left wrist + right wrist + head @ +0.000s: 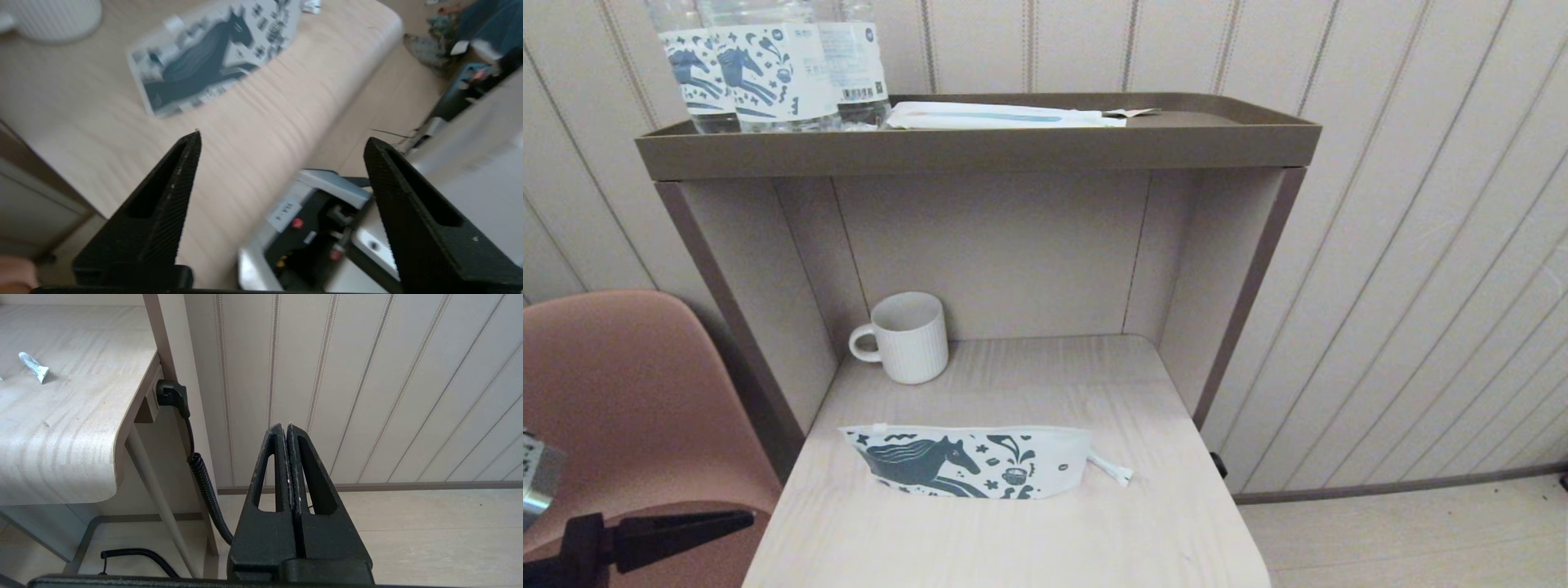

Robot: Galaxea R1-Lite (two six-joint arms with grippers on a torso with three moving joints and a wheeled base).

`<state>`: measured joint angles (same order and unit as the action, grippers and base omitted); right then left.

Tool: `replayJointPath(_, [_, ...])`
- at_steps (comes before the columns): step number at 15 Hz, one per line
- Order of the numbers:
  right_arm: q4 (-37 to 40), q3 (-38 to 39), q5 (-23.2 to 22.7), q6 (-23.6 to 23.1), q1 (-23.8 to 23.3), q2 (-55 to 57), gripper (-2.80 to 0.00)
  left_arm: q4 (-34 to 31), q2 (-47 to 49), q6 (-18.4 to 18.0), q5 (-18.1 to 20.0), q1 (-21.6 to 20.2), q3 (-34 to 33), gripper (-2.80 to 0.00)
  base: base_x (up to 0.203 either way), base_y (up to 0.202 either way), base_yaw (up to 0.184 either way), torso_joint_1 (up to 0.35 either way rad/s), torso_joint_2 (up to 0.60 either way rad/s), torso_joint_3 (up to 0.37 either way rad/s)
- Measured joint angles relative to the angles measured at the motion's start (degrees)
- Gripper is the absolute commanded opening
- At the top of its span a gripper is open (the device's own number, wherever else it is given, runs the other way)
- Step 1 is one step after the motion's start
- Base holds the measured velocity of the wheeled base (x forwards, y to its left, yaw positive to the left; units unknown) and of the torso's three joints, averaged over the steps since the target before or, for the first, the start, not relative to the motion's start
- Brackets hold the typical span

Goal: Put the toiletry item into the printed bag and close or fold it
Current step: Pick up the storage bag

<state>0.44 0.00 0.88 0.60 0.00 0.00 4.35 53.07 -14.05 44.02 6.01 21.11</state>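
Hovering left of the tabletop (pixel 1013 531), my left end effector (pixel 282 141) gapes empty. My right end effector (pixel 287 426) is closed, low right. Toiletry item (pixel 1111 469) lies just right of the printed bag (pixel 968 462).

Black ribbed triangular end effector (pixel 281 141) fingers w/ slots, silver wrist

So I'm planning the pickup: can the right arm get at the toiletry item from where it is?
Probably yes. The toiletry item lies uncovered on the table beside the printed bag, near the right edge. The right hand, shut, hangs off that edge with nothing between.
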Motion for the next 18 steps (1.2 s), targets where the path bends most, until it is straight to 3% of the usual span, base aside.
replayJointPath(7, [0.1, 0.0, 0.0, 0.2, -0.1, 0.0, -2.8, 6.9, 14.7, -4.3, -0.3, 2.3, 3.3, 0.0, 0.0, 0.0, 0.0, 0.0, 0.0, 0.0])
replayJointPath(14, [0.1, 0.0, 0.0, 0.3, -0.1, 0.0, -2.8, 16.7, 25.4, -6.7, -0.2, -3.9, 3.7, 0.0, 0.0, 0.0, 0.0, 0.0, 0.0, 0.0])
replayJointPath(18, [0.1, 0.0, 0.0, 0.3, -0.1, 0.0, -2.8, 18.3, 30.8, -6.8, 0.2, -4.0, 4.7, 0.0, 0.0, 0.0, 0.0, 0.0, 0.0, 0.0])
